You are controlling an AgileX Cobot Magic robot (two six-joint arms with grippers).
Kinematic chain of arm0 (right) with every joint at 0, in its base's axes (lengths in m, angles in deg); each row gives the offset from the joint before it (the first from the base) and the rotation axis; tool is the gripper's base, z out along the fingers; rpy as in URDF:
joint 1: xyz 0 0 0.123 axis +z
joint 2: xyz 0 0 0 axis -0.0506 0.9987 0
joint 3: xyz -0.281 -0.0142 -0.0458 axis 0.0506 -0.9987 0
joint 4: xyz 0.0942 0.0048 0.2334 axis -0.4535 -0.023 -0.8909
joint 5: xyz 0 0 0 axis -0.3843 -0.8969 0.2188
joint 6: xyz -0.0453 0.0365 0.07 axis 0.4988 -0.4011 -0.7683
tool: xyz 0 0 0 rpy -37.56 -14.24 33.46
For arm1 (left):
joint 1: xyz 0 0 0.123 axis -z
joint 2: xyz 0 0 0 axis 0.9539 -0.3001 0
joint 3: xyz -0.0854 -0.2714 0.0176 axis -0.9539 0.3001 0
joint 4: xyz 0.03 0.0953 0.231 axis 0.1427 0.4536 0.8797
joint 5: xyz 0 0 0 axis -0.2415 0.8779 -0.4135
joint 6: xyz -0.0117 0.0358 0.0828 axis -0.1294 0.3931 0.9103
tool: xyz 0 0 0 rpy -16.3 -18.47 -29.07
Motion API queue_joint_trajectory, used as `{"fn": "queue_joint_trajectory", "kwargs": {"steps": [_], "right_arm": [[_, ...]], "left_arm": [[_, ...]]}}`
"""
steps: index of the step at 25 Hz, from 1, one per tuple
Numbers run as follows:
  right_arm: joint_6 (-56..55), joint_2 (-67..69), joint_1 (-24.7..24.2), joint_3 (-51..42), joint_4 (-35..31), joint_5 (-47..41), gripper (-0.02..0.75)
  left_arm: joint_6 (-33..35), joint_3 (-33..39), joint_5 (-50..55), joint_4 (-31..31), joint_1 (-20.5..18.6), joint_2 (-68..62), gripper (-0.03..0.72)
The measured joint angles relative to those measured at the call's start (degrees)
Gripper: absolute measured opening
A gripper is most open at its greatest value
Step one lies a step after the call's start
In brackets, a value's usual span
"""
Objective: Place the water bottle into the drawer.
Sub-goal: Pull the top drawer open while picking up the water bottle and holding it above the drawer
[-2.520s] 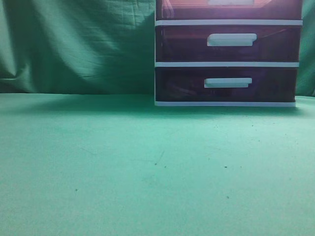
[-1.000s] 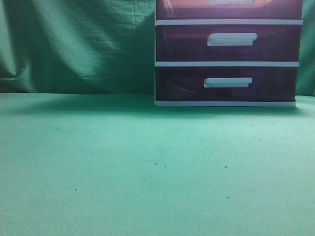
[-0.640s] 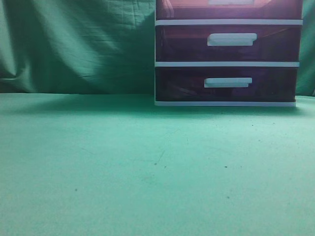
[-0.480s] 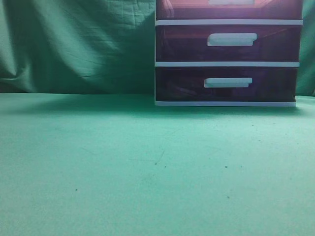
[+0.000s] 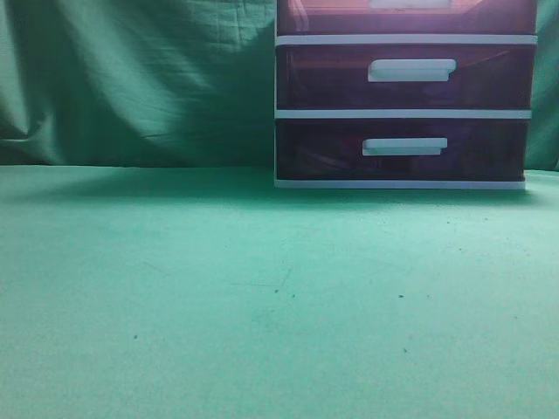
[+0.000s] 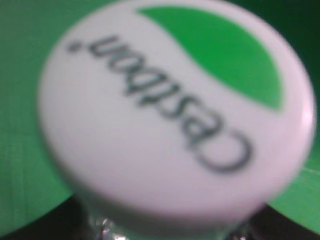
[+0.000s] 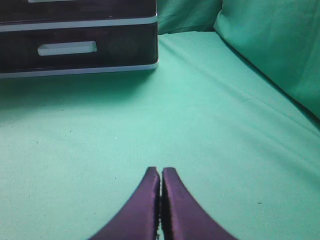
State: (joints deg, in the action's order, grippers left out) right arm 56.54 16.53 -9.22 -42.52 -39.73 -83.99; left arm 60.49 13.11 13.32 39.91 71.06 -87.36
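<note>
The left wrist view is filled by the white cap (image 6: 175, 107) of the water bottle, printed "Cestbon" with a green patch, seen end-on and blurred by closeness. The left claw itself shows only in part at the bottom of that view, on both sides below the cap, so its state cannot be told, nor whether it holds the bottle. The bottle does not appear in the exterior view, so its position over the counter (image 5: 262, 297) is unknown.

The right claw (image 7: 161, 200) hangs low over the green counter with its fingertips (image 7: 150, 197) pressed together and nothing between them. The white-framed drawer unit (image 5: 403, 113) stands well ahead of it, at the far edge.

The drawer (image 5: 406, 16), uppermost of those visible, reddish-brown with a white bar handle (image 5: 409, 3), appears fully closed, flush with the two below it.

Judged procedure: open the drawer first.
- Raise the right claw to the top handle, not the lower ones.
- Part the tips, close on the bar, pull straight outward.
- Keep the pull level to avoid dragging the light unit forward.
</note>
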Motion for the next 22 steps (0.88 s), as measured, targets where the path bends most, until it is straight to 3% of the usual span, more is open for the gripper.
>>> {"fn": "queue_joint_trajectory", "kwargs": {"steps": [6,12,14,19,22], "right_arm": [[0.00,0.00,0.00,0.00,0.00,0.00,0.000],[0.39,0.00,0.00,0.00,-0.28,1.17,0.000],[0.04,0.00,0.00,-0.10,-2.13,5.70,0.000],[-0.46,0.00,0.00,-0.10,-10.20,26.98,0.000],[0.27,0.00,0.00,3.80,-10.66,29.00,0.000]], "left_arm": [[0.00,-4.21,12.86,0.00,1.03,11.99,0.295],[0.00,-12.22,21.91,0.18,8.95,20.55,0.295],[0.00,-13.32,22.55,0.27,11.47,23.29,0.295],[0.00,-13.76,26.46,0.27,15.47,29.65,0.295],[0.00,-13.76,30.03,0.03,16.54,32.71,0.295]]}}
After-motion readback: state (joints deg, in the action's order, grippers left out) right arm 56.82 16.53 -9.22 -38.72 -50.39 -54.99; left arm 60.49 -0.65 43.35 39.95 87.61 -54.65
